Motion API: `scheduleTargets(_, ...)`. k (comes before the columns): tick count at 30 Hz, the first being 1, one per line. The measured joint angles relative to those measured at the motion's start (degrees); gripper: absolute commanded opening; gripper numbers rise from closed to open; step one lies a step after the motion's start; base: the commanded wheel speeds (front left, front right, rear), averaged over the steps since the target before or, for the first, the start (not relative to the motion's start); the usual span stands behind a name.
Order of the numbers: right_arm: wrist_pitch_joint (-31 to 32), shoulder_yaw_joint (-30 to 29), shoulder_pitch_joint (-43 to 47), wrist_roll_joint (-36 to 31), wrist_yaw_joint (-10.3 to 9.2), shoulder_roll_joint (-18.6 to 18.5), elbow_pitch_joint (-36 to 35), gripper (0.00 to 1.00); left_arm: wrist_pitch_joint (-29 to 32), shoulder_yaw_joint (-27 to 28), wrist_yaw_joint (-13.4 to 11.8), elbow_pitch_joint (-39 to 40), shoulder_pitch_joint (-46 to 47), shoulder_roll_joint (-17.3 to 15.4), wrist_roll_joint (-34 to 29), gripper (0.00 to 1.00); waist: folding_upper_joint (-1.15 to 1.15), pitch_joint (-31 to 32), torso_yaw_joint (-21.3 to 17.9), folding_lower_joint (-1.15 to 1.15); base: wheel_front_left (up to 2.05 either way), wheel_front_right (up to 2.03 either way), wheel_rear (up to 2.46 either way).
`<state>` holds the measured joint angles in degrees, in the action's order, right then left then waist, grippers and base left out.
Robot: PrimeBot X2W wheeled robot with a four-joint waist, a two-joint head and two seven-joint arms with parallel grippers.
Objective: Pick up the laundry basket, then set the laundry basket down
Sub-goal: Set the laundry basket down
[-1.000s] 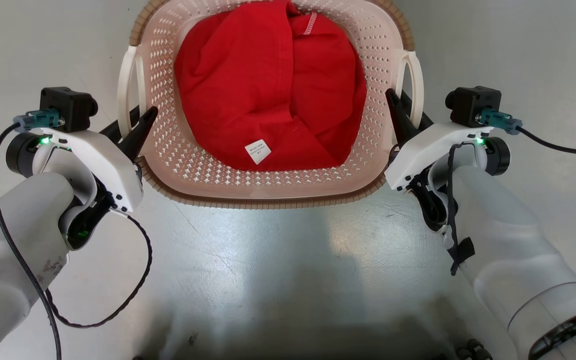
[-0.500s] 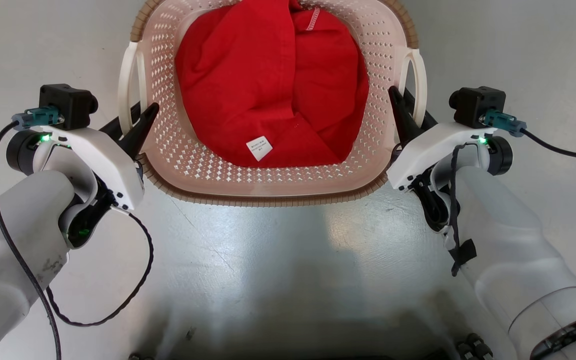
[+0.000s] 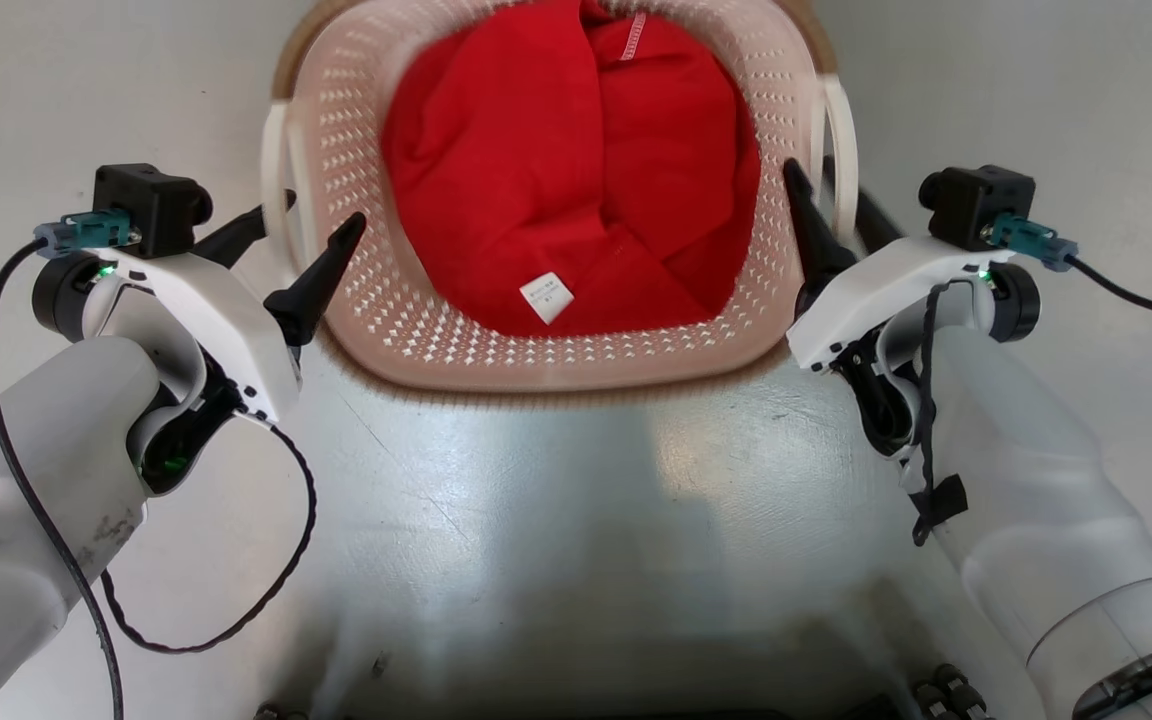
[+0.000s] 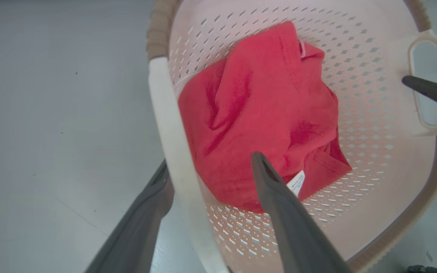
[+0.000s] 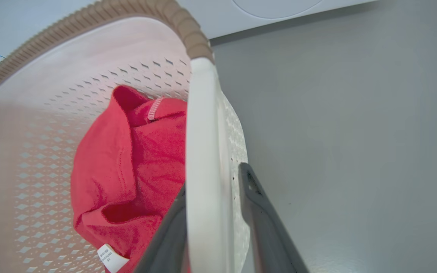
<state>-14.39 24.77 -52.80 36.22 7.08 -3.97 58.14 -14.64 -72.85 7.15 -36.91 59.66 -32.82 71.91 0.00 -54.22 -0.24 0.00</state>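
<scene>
Below, the grey floor spreads under everything, shiny in the middle. On top of it, between the two pale arms of the robot, is the laundry basket, a cream-pink one with many small holes and a brown rim. It looks a little blurred from the head, and I cannot tell if its bottom touches the floor. Inside it lies a crumpled red garment, which covers nearly all the bottom. The left gripper has its fingers wide apart. One is outside the white left handle and close against it, the other is over the red garment and apart from the handle. The right gripper holds its fingers narrow, one on each side of the white right handle. Whether they really press it I cannot tell. A small white label sits on the near edge of the garment.
</scene>
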Motion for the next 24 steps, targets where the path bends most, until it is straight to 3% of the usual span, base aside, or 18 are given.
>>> scheduleTargets(24,0.00,-1.22,0.23,-0.94,0.00,-0.12,-0.71,1.00,0.00,0.78,0.01,-0.05,-0.12,0.05,-0.38,1.00,0.00,1.93,-0.05,0.00,0.00,0.00,0.00)
